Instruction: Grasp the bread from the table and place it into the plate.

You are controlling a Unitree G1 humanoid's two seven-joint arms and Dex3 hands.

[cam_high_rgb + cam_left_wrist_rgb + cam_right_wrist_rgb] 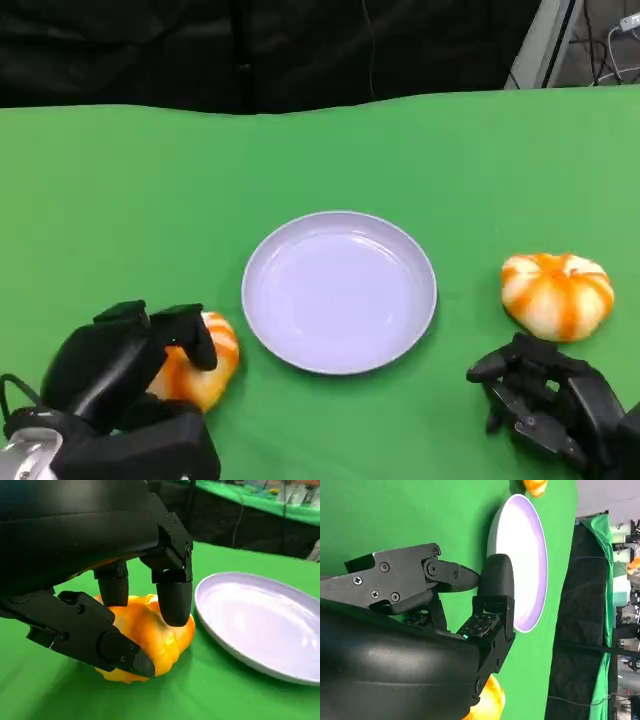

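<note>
- Lower left of head view: left hand [135,360] has fingers around the glossy orange-and-white bread bun [200,365], which seems to sit on the green tablecloth [120,200]; lift not evident.
- Centre: round lavender plate [340,292] holds nothing; placing remains.
- Right: second similar bun [556,293] untouched.
- Lower right: right hand [545,395] curled, empty, partly cropped.

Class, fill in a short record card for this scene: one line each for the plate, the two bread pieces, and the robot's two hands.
plate: lilac, empty, centre of the green table
left bread: on the table beside the plate, not in it
right bread: on the table, untouched
left hand: fingers closed around the left bread
right hand: fingers curled, holding nothing, near the right bread
</note>
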